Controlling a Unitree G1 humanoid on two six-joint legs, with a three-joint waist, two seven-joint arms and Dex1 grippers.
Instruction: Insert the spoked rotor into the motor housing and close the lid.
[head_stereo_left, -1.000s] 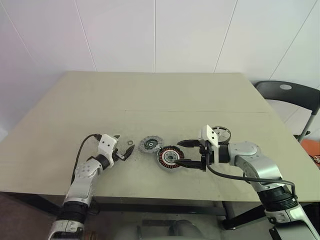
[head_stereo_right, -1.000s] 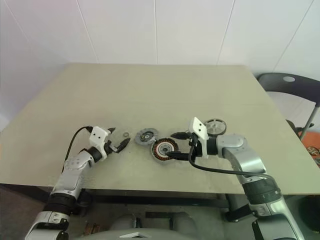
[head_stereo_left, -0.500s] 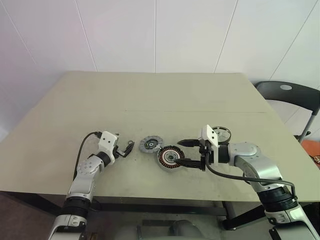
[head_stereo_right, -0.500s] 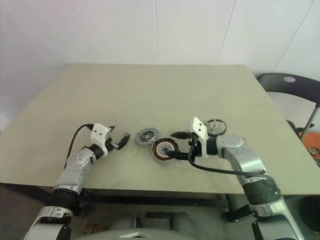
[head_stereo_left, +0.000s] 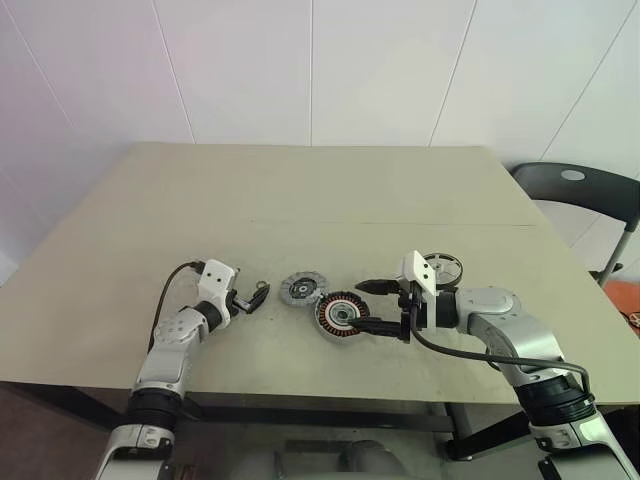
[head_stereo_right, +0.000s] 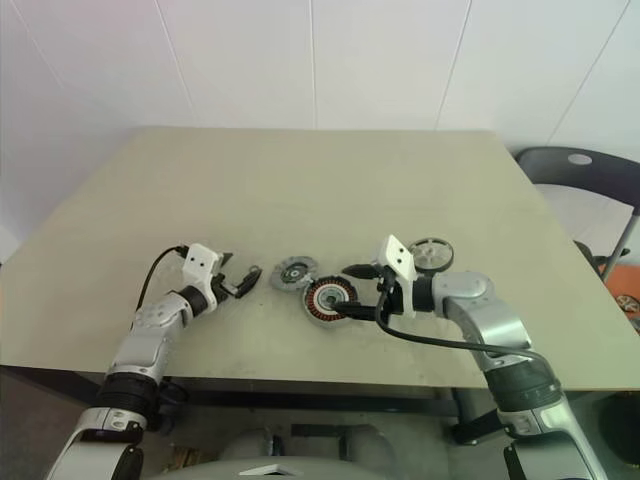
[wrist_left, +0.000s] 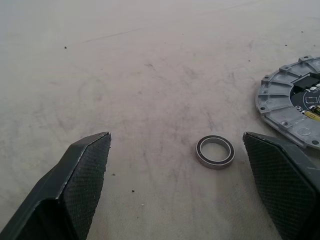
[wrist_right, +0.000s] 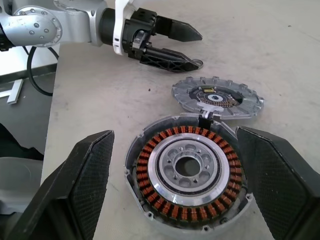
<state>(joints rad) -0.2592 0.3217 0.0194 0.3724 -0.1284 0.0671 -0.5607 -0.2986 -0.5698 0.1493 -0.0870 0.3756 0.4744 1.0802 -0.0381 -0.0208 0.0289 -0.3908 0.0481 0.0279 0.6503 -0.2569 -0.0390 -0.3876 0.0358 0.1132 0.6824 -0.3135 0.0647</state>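
Left tool has risen slightly off the tabletop, fingers apart near a small ring. Right tool, fingers apart, brackets the motor housing.

No text, label, brand, number or sign can be read anywhere in these views. The flat grey notched disc with the dark centre, in the upper middle of the right wrist view, carries tiny markings on its inner board, but they are too small to make out. The squat round part with copper-orange windings below it bears no legible marking.
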